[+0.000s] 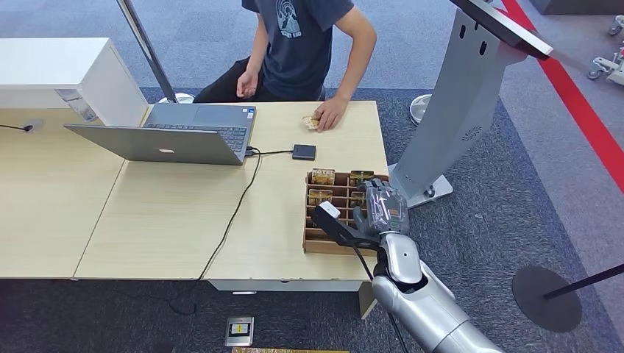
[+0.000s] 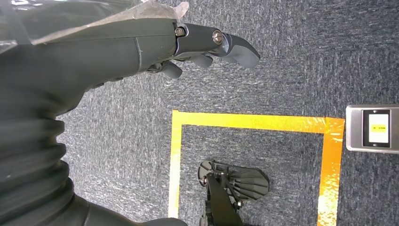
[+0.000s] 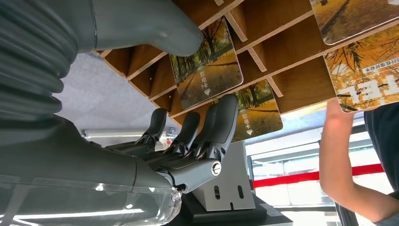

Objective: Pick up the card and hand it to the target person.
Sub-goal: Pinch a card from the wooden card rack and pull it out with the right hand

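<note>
Card tray sits at the tabletop front-right corner, right wall near the right edge; kiosk stand just beyond that edge, carpet open to the right. Right hand is over the tray's right side, fingers and thumb apart, either side of an upright card in a slot; can't tell if they touch it, no clamp visible. More cards in far slots. Person's hand rests on a card at the far edge. Left hand hangs over carpet, fingers loosely extended, holding nothing.
</note>
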